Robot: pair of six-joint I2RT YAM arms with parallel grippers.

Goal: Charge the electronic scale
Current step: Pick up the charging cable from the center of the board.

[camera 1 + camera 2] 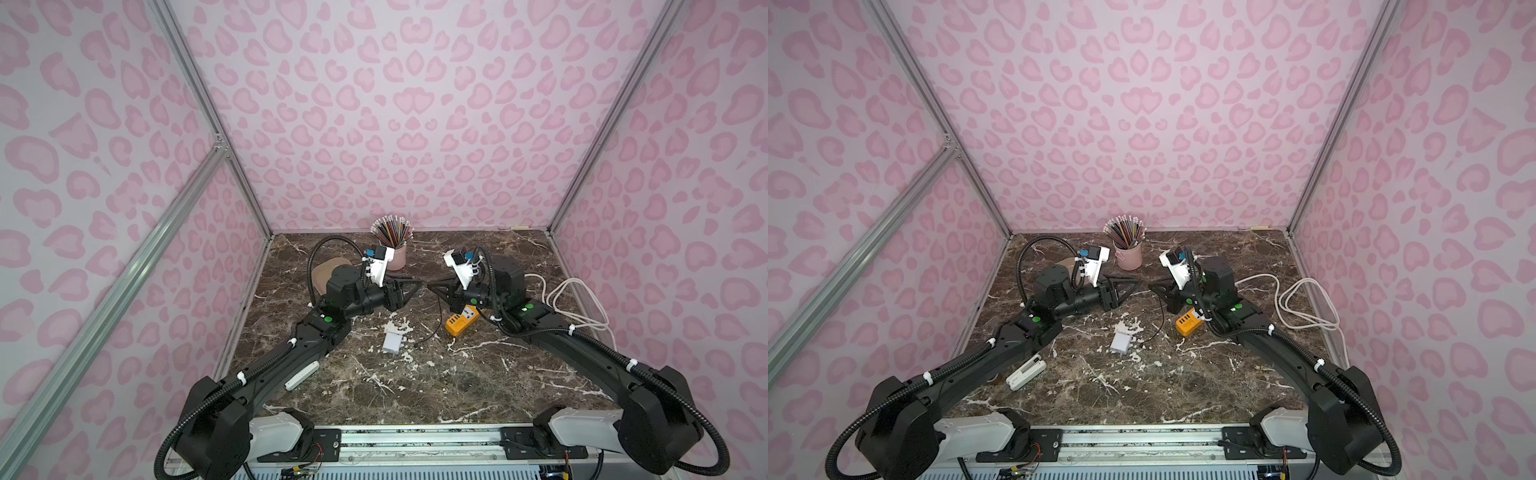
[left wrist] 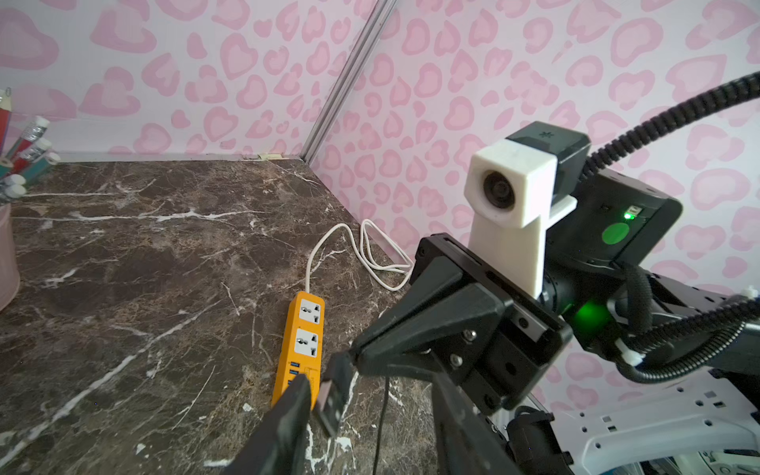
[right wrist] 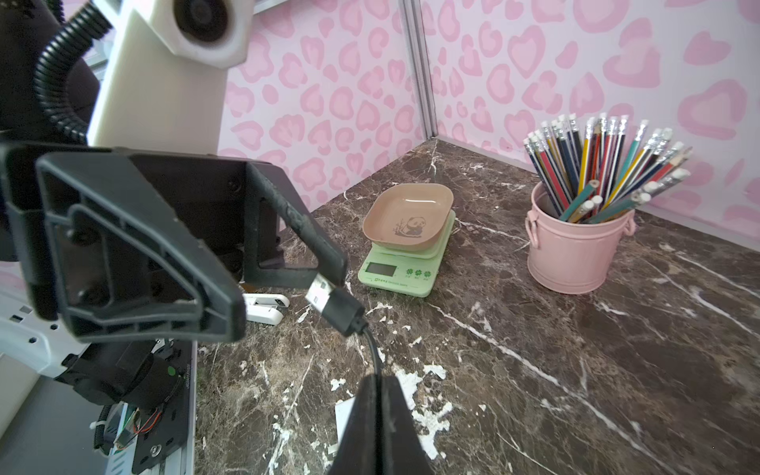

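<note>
The electronic scale (image 3: 407,246) sits on the marble surface (image 3: 617,370) near the back corner on the left arm's side, display facing the front, panda tray on top. It is well apart from the USB-A plug (image 3: 318,293), which hangs in mid-air between the two arms.

The right gripper (image 3: 380,382) has its jaws pressed together on the black cable (image 3: 372,349) just behind the plug. The left gripper (image 3: 283,296) brackets the plug with its jaws part-way apart: one finger is just beside the metal tongue and the other stands clear, so nothing is clamped there yet.

This looks like a hand-over of the plug. To do it well, the left jaws should land on the black housing and leave the metal tongue free. The right jaws should let go only once that grip is firm, or the plug may twist.

The orange power strip (image 2: 304,329) lies below the right arm, and the white charger block (image 1: 391,343) lies mid-surface.

In both top views the left arm hides most of the scale, leaving only a sliver of its tray. No view shows its charging port. The cable drops towards the charger block, but I cannot tell where its far end lies.
</note>
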